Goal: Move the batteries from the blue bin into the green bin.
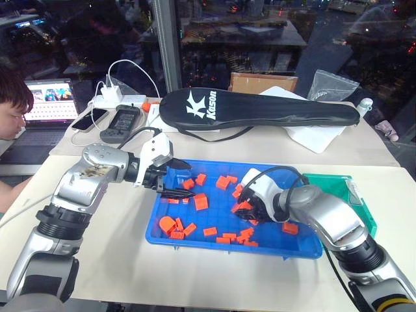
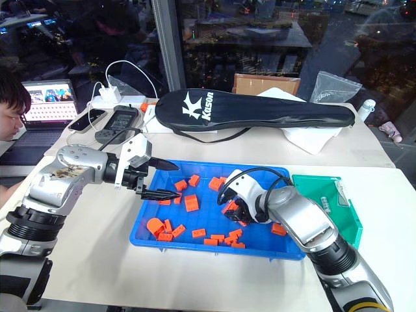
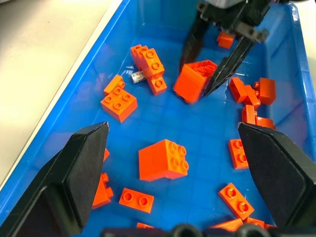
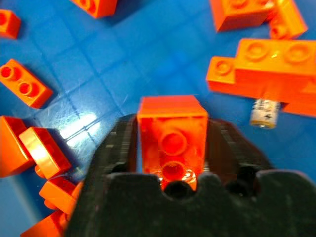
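Left gripper (image 1: 177, 181): your left fingers (image 3: 79, 173) are spread wide and hold nothing — they hang over the left end of the blue bin (image 1: 305, 248), tips pointing across it toward the right gripper.
Blue bin: it sits on the white bench (image 1: 117, 266) in front of you, long side running left to right, scattered with orange bricks (image 1: 201, 202).
Battery: you can see one battery (image 3: 138, 76) lying flat on the bin floor, touching a cluster of orange bricks. In the right wrist view the same battery (image 4: 264, 113) lies just beside a row of bricks, well apart from the fingers. Its long axis lies flat on the bin floor; which way its ends point across the bin you cannot tell.
Right gripper (image 1: 247, 209): your right fingers (image 4: 116, 148) are pinching an orange brick (image 4: 173, 131) between them, one finger on each side, its hollow underside facing the wrist camera. The gripper points down into the middle of the blue bin, among the bricks.
Green bin (image 1: 364, 211): it stands at the right end of the blue bin, touching or very nearly touching it; a clear plastic bag (image 1: 356, 193) lies in it.
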